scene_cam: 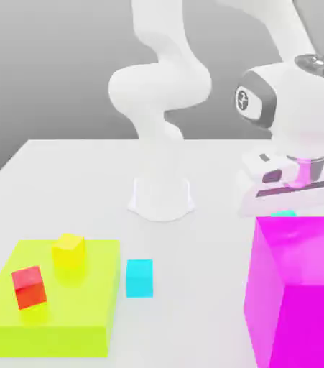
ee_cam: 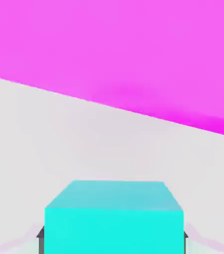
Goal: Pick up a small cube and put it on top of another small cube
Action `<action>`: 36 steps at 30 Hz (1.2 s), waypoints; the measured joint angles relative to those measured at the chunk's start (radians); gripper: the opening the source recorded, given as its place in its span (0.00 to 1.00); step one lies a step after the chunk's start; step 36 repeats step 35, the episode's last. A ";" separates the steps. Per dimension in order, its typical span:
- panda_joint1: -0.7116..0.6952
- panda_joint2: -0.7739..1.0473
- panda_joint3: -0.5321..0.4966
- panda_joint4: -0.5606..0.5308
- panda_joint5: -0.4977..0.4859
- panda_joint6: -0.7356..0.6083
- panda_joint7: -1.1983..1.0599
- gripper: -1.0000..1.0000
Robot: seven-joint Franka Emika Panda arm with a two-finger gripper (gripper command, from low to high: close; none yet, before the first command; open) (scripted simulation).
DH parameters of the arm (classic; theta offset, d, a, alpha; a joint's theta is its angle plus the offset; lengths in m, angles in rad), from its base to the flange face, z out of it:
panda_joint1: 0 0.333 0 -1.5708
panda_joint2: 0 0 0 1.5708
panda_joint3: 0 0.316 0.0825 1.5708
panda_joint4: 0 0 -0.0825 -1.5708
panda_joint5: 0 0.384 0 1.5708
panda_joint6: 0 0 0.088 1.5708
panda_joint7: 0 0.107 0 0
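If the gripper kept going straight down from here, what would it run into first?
The gripper has the turquoise cube between its fingers, so the cube would likely meet the white tabletop first. The magenta block hides any gap beneath, so they may already touch.

The gripper point(ee_cam: 112, 243) is clamped in a grip, its fingers point(ee_cam: 41, 245) pointed downward; above them, the arm point(scene_cam: 161, 86) is bent.

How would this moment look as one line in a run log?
tool: closed on turquoise cube | place: behind magenta block in exterior view | bright cyan cube: beside yellow-green slab
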 joint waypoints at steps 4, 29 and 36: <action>-0.021 -0.026 -0.012 0.115 0.022 -0.168 0.099 0.00; -0.601 0.153 -0.478 0.123 -0.142 0.162 0.079 0.00; -0.605 0.223 -0.464 0.108 -0.102 0.244 0.047 1.00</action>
